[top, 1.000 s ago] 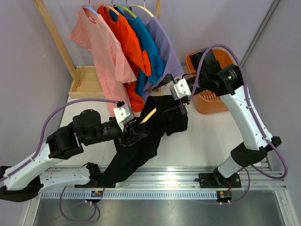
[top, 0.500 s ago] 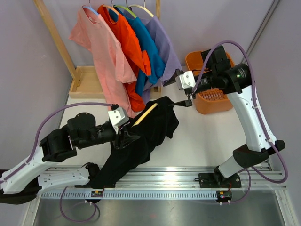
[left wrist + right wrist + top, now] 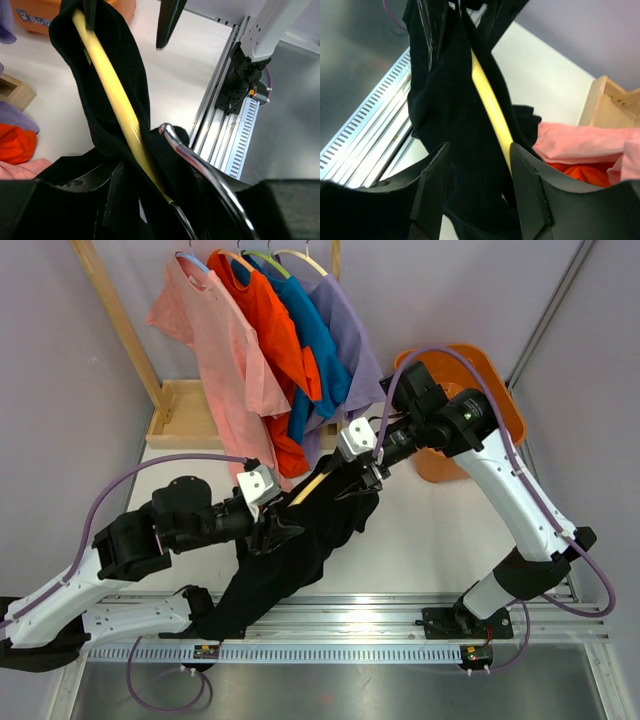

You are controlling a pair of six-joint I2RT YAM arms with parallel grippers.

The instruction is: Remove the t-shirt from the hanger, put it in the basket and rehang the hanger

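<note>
A black t-shirt (image 3: pixel 300 540) hangs over a yellow hanger (image 3: pixel 312 483) held slantwise above the table. My left gripper (image 3: pixel 282 531) is shut on the hanger at its neck. In the left wrist view (image 3: pixel 155 200) the yellow bar (image 3: pixel 115 100) and the metal hook (image 3: pixel 200 160) run through black cloth (image 3: pixel 120 55). My right gripper (image 3: pixel 364 476) is open at the shirt's upper end. In the right wrist view (image 3: pixel 480 195) its fingers (image 3: pixel 432 190) stand either side of the black cloth (image 3: pixel 450 115) and the yellow bar (image 3: pixel 490 105), apart from both.
A wooden rack (image 3: pixel 120 330) at the back holds pink (image 3: pixel 225 350), orange (image 3: pixel 275 335), blue and purple shirts on hangers. An orange basket (image 3: pixel 495 400) stands behind my right arm. A wooden tray (image 3: pixel 185 415) lies at the back left. A metal rail (image 3: pixel 350 640) runs along the near edge.
My right gripper drew away to the right toward the basket, then came back left to the shirt's upper end with its jaws open. The left gripper kept hold of the hanger.
</note>
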